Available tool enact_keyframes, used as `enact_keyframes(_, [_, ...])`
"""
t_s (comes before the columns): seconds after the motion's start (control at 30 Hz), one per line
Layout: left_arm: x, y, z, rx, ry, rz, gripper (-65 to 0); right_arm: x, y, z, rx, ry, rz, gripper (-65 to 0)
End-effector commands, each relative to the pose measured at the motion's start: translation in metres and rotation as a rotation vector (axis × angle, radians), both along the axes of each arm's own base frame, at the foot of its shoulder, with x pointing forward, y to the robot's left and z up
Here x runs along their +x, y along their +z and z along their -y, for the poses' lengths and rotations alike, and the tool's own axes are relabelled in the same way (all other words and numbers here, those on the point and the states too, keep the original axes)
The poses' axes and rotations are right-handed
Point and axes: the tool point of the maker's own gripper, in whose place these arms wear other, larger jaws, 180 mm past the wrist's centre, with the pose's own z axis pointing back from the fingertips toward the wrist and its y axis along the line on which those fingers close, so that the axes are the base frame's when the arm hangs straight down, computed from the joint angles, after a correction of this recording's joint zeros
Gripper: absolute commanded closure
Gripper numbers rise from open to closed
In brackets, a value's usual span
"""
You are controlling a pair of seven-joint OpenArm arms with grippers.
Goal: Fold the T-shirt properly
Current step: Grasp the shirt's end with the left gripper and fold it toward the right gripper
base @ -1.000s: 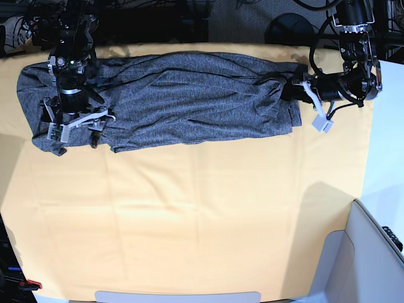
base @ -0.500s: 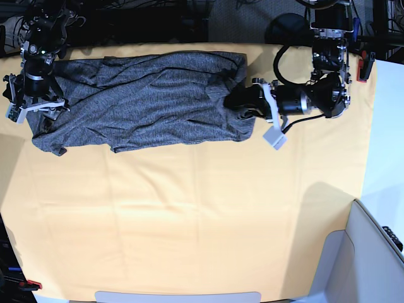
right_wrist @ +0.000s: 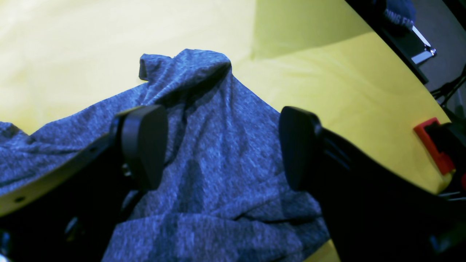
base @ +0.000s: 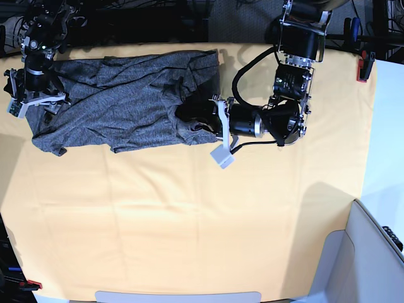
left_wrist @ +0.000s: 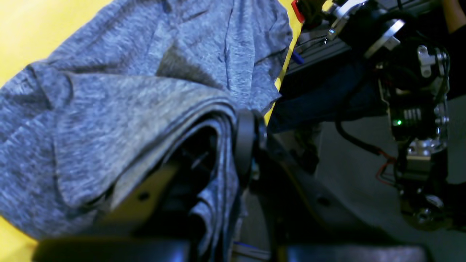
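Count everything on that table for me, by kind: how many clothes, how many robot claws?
T-shirt: 1
Yellow-orange table cloth: 1
Robot grippers: 2, the left gripper shut on the T-shirt, the right gripper open above it
Total: 4

Only one scrap of lettering shows: pale capitals on a dark object (right_wrist: 398, 12) past the far right corner of the table (right_wrist: 349, 98) in the right wrist view. They seem to read "ING FA", cut off and too blurred to be sure. Nothing else is legible.
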Motion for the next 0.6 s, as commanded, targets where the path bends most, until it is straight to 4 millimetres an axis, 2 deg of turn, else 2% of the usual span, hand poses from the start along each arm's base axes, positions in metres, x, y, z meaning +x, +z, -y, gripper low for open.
enact_keyframes(0.0, [0.006,0.016,0.006,-0.042,-0.004,0.034,-0.4,0.005,0.013,0.003,-0.029,0.004,0.043,-47.0])
enact_keyframes(0.13, [-0.004,0.014,0.019,-0.042,-0.054,0.032,-0.4,0.003,-0.001,0.005,-0.008,-0.004,0.014,-47.0])
enact_keyframes(0.33, [-0.012,0.026,0.049,-0.077,-0.125,0.065,-0.4,0.001,-0.012,0.004,0.01,-0.006,-0.01,-47.0])
enact_keyframes(0.47, [-0.004,0.044,0.063,-0.109,-0.14,0.105,-0.4,0.001,-0.012,0.004,0.01,-0.006,-0.01,-47.0])
enact_keyframes(0.57, [-0.003,0.049,0.068,-0.124,-0.144,0.113,-0.4,0.001,-0.012,0.004,0.01,-0.006,-0.01,-47.0])
